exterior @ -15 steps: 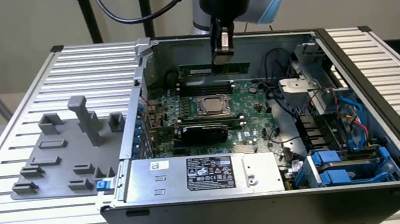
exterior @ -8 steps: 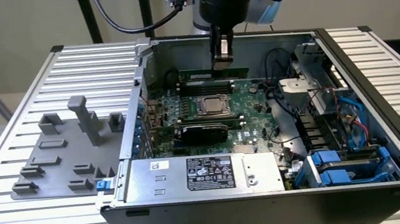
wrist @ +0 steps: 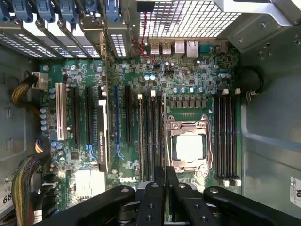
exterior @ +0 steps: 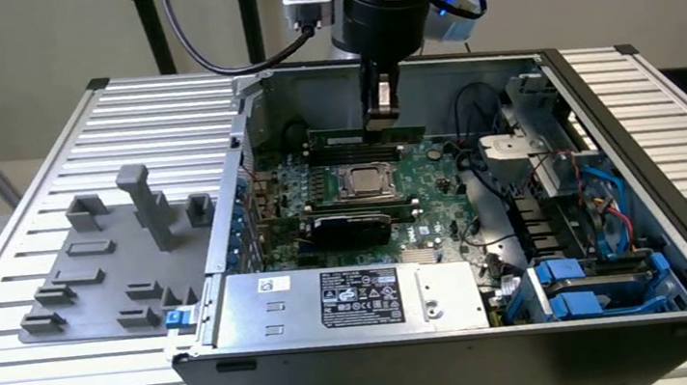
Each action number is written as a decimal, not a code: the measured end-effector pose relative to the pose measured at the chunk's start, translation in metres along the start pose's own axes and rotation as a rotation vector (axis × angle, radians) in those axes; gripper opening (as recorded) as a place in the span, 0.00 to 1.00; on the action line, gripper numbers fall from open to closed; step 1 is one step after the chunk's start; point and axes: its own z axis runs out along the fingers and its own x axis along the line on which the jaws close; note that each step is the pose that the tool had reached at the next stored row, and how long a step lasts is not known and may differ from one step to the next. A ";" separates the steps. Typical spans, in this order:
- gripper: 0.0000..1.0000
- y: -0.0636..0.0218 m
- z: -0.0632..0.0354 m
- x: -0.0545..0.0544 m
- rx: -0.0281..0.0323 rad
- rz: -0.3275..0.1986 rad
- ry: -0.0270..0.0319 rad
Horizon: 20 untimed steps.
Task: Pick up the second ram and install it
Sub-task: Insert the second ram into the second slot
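Observation:
My gripper (exterior: 382,122) hangs inside the open computer case, shut on the second ram (exterior: 367,136). This is a thin green stick held level above the far side of the motherboard (exterior: 429,197), just beyond the CPU socket (exterior: 365,182). In the wrist view the black fingers (wrist: 155,197) are pressed together. The ram (wrist: 164,136) is seen edge-on as a thin line running out from them. It lies along the black memory slots (wrist: 150,136) beside the CPU socket (wrist: 190,147). I cannot tell whether the stick touches a slot.
More black memory slots (wrist: 225,136) lie on the socket's other side. A dark expansion card (exterior: 347,223) and the silver power supply (exterior: 349,299) sit nearer the case front. Blue drive bays (exterior: 594,285) and cables are at the exterior view's right. A grey parts fixture (exterior: 106,268) is at its left.

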 end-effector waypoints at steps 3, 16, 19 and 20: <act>0.13 -0.0002 0.0055 0.000 0.0000 0.000 0.0000; 0.13 -0.0010 0.0292 0.000 -0.0001 -0.001 0.0000; 0.13 -0.0012 0.0347 0.000 -0.0001 -0.001 0.0000; 0.13 -0.0013 0.0365 0.000 -0.0001 -0.001 0.0000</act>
